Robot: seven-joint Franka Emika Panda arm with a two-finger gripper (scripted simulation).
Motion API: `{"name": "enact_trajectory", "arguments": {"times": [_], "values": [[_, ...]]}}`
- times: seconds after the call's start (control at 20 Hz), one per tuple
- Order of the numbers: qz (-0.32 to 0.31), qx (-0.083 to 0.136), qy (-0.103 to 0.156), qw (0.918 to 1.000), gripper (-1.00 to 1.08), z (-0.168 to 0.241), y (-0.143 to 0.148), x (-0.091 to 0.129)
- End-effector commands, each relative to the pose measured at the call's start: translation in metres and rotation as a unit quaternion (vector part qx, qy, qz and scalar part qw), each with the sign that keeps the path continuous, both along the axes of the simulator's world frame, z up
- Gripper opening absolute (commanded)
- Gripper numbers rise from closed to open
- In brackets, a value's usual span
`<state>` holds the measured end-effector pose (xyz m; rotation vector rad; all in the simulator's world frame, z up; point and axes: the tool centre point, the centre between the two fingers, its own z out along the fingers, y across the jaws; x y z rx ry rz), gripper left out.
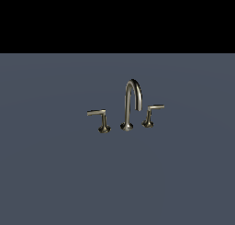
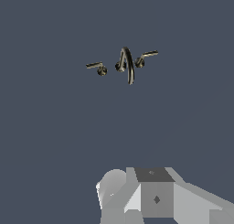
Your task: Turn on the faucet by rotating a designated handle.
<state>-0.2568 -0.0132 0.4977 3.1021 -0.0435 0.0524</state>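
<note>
The faucet (image 1: 131,104) is a small brass-grey set standing on the dark grey floor, with an arched gooseneck spout in the middle and a lever handle on each side. It also shows in the wrist view (image 2: 126,63), far from the camera. The handle (image 1: 151,115), with a flat bar, stands on the exterior view's right of the spout, its bar pointing away from the spout. It also shows in the wrist view (image 2: 145,57). The other handle (image 1: 100,119) stands on the left. No gripper fingers show in either view.
Grey blocky arm parts (image 2: 155,195) fill the near edge of the wrist view, well away from the faucet. The flat dark grey floor (image 1: 55,173) spreads all around the faucet set. The exterior view is black above the floor's far edge.
</note>
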Motion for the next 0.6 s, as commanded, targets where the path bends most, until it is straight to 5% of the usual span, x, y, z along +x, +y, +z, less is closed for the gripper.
{"name": "enact_trajectory", "arguments": {"times": [0.0, 0.55], "values": [[0.000, 0.000, 0.000, 1.0000, -1.00, 0.000, 0.000, 0.000], [-0.032, 0.001, 0.000, 0.9995, -1.00, -0.020, 0.012, 0.007]]}}
